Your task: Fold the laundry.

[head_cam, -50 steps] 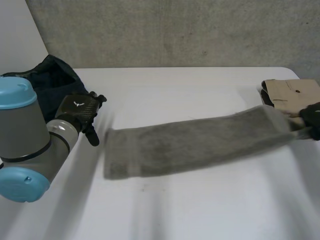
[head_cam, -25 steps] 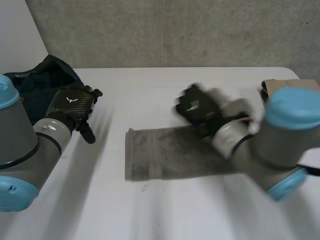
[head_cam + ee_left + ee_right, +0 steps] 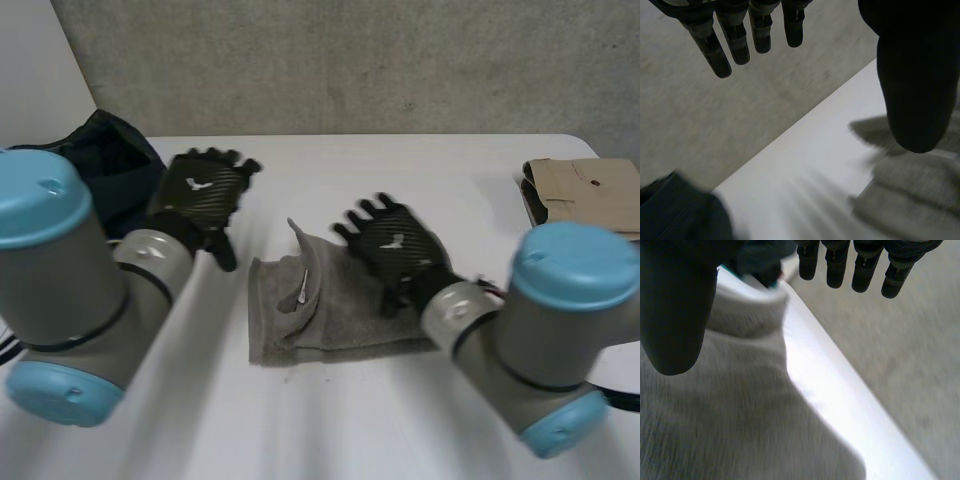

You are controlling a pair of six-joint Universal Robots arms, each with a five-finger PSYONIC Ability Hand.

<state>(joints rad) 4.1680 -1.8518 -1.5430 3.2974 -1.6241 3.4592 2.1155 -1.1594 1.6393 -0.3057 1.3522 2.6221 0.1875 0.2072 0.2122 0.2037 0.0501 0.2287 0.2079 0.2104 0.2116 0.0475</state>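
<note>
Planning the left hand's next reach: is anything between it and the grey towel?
Nothing visible. Only bare white table lies between the open left hand and the grey towel. The dark garment pile sits on that hand's other side, away from the towel, and the right hand is over the towel.

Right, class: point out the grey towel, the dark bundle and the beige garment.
grey towel [image 3: 350,325], head view, its flat middle.
dark bundle [image 3: 115,158], head view, its upper folds.
beige garment [image 3: 590,190], head view, its top face.
</note>
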